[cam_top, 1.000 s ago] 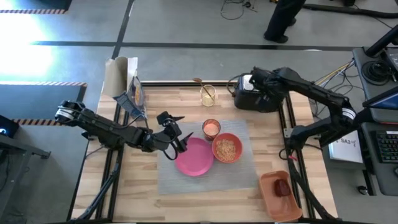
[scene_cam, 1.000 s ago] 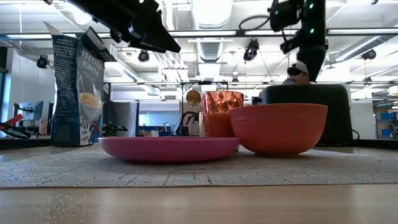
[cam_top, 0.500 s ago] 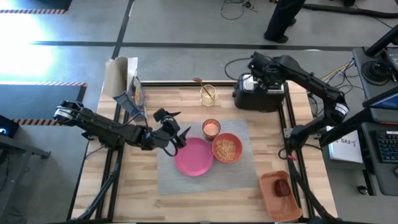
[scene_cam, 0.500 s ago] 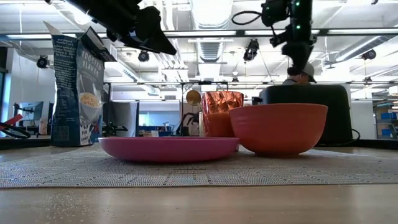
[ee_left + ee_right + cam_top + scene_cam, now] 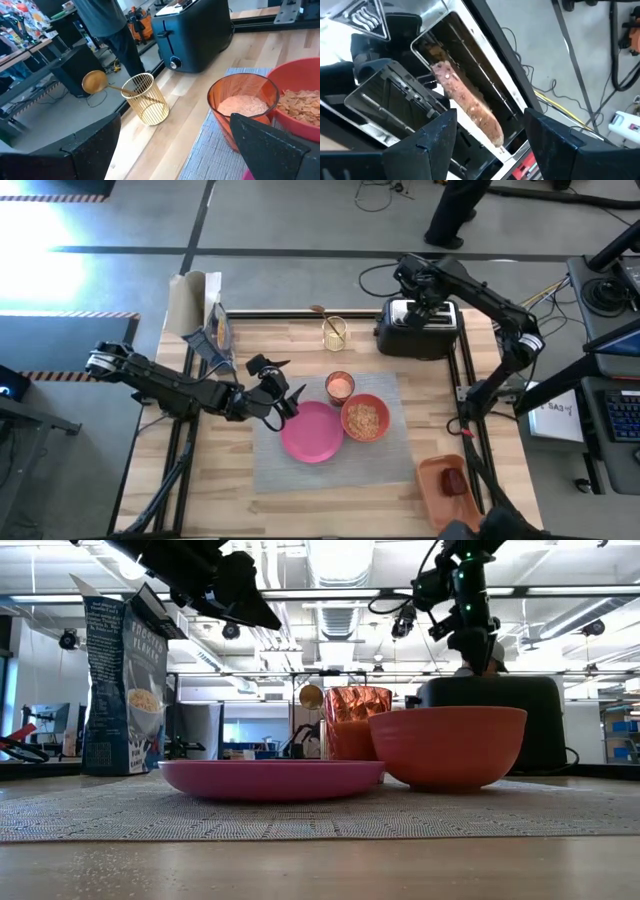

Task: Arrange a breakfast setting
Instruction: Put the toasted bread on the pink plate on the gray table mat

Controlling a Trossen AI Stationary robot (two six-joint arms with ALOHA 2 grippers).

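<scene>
Wood table (image 5: 300,505) w/ grey placemat (image 5: 390,455); lab room behind.

— What sits on the placemat (image 5: 330,450) at mid-bench?
— Plate (image 5: 312,432) at left, bowl (image 5: 365,418) touching its right, cup (image 5: 340,386) just behind.

— And beyond it?
— Utensil (image 5: 322,314) in a wire holder (image 5: 334,333) behind; toaster (image 5: 418,330) at rear right, toast (image 5: 467,103) in its slot. Cereal bag (image 5: 218,330) rear left; tray (image 5: 450,492) holding the apple (image 5: 454,482) front right.

A cereal box (image 5: 215,330) stands near a wire basket (image 5: 334,333).
</scene>
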